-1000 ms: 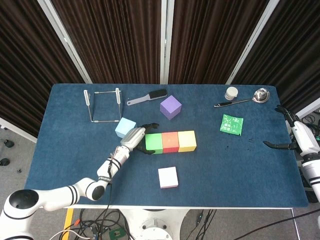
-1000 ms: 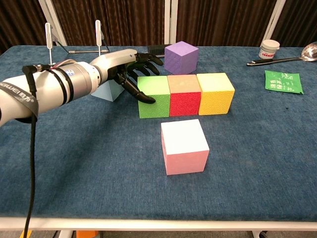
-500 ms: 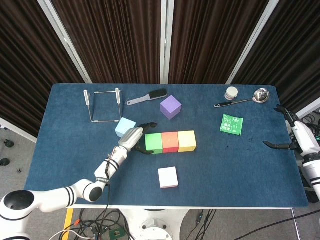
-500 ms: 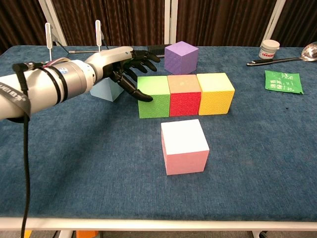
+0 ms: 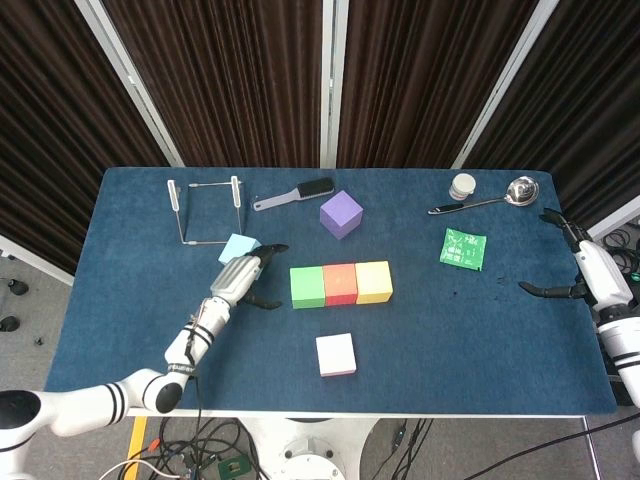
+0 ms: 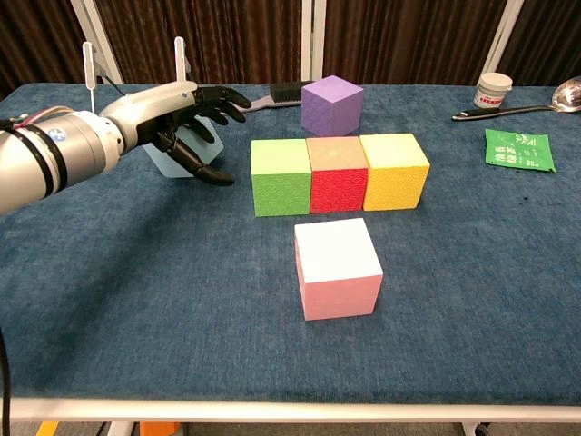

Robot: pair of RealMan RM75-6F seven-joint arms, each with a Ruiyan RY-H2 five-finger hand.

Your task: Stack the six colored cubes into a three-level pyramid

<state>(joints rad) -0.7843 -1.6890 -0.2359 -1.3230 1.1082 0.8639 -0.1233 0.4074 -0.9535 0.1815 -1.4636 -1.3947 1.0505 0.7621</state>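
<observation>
Green [image 5: 307,286] [image 6: 280,176], red [image 5: 340,283] [image 6: 337,174] and yellow [image 5: 373,281] [image 6: 394,171] cubes stand touching in a row at the table's middle. A pink cube [image 5: 336,354] [image 6: 337,267] lies in front of them, and a purple cube [image 5: 341,213] [image 6: 333,104] behind. The light blue cube [image 5: 237,245] [image 6: 168,160] is mostly hidden behind my left hand [image 5: 243,276] [image 6: 186,123], which hovers open just left of the green cube, fingers spread. At the table's right edge my right hand [image 5: 566,262] is open and holds nothing.
A wire rack [image 5: 205,208] [image 6: 132,62] stands at the back left. A brush [image 5: 295,193] [image 6: 277,92] lies near the purple cube. A white jar [image 5: 463,186] [image 6: 492,90], a ladle [image 5: 490,197] [image 6: 522,103] and a green packet [image 5: 464,248] [image 6: 519,149] are at the back right.
My left hand has drawn back to the left, away from the green cube, and now covers the light blue cube. The right hand shifted only slightly.
</observation>
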